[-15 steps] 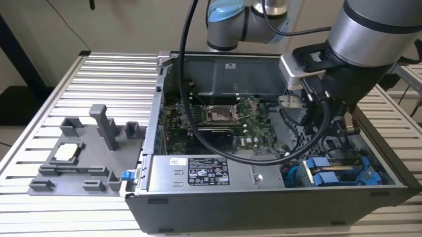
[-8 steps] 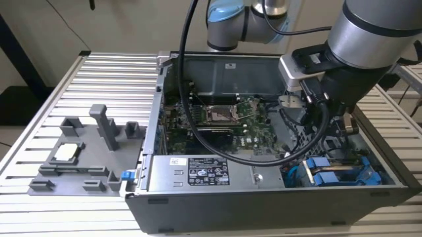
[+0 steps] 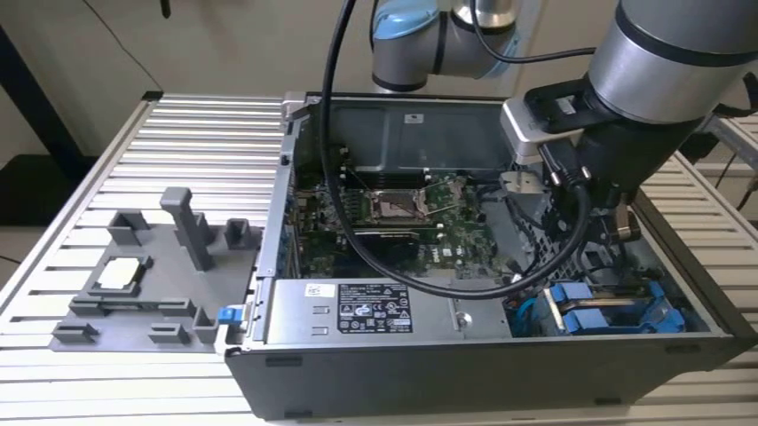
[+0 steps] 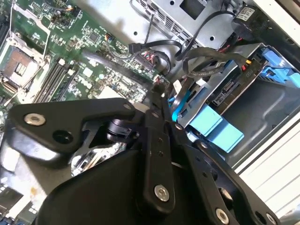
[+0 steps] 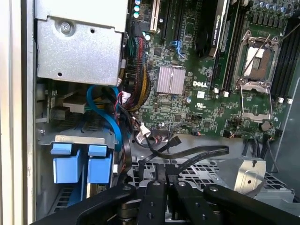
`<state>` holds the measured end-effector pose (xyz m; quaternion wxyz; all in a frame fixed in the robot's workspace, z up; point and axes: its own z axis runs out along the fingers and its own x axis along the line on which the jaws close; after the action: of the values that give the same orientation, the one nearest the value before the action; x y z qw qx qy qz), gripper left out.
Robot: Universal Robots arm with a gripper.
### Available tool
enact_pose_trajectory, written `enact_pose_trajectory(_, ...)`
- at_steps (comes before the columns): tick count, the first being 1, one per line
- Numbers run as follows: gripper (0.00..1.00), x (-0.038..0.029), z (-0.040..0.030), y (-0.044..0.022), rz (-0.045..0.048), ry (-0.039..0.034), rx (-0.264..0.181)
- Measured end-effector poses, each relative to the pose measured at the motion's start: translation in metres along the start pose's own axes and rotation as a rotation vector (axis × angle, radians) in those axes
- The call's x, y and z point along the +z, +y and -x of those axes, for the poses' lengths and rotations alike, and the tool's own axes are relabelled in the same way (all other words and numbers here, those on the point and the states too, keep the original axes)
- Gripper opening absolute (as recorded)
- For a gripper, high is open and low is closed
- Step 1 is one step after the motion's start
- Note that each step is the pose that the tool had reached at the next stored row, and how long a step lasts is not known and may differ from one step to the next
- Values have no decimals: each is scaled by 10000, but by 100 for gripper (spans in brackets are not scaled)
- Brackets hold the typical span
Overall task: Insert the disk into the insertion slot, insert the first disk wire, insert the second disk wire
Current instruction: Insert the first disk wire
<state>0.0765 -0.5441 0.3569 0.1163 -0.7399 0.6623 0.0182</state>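
Disk (image 3: 606,312): seated in insertion slot (image 5: 75,139), lower right of exterior view. Gripper (image 5: 165,174): jaws together beside loose black wire (image 5: 201,152). Status: disk step done; both wires apparently outstanding

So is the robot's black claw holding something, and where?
Cannot tell: the black metal gripper hovers near the black wires and blue-framed silver disk, its grasp hidden.

Robotics test lab, silver ribbed aluminium-profile worktable (image 3: 201,133), open dark grey desktop computer case (image 3: 474,382) with bare green motherboard (image 3: 456,238), grey plastic fixture plate with upright posts (image 3: 154,253) beside it, silver-and-blue jointed robot arm (image 3: 675,62) reaching over the case.
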Motion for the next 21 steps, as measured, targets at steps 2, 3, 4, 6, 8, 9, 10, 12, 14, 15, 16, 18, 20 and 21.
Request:
enact_pose_trajectory(2,13,0,0,0,0,0,0)
enact_pose_trajectory(3,13,0,0,0,0,-1,0)
enact_pose_trajectory(4,13,0,0,0,0,-1,0)
enact_pose_trajectory(6,13,0,0,0,0,-2,0)
enact_pose_trajectory(8,13,0,0,0,0,-2,0)
enact_pose_trajectory(9,13,0,0,0,0,-2,0)
enact_pose_trajectory(10,13,0,0,0,0,-2,0)
enact_pose_trajectory(12,13,0,0,0,0,-2,0)
enact_pose_trajectory(14,13,0,0,0,0,-6,0)
enact_pose_trajectory(15,13,-5,0,0,-1,-11,1)
enact_pose_trajectory(16,13,-13,2,-1,-3,-31,0)
enact_pose_trajectory(18,14,-34,2,-3,-5,-49,-4)
enact_pose_trajectory(20,14,-39,-14,-1,-3,-59,-17)
enact_pose_trajectory(21,21,-41,-29,1,-1,-65,-32)
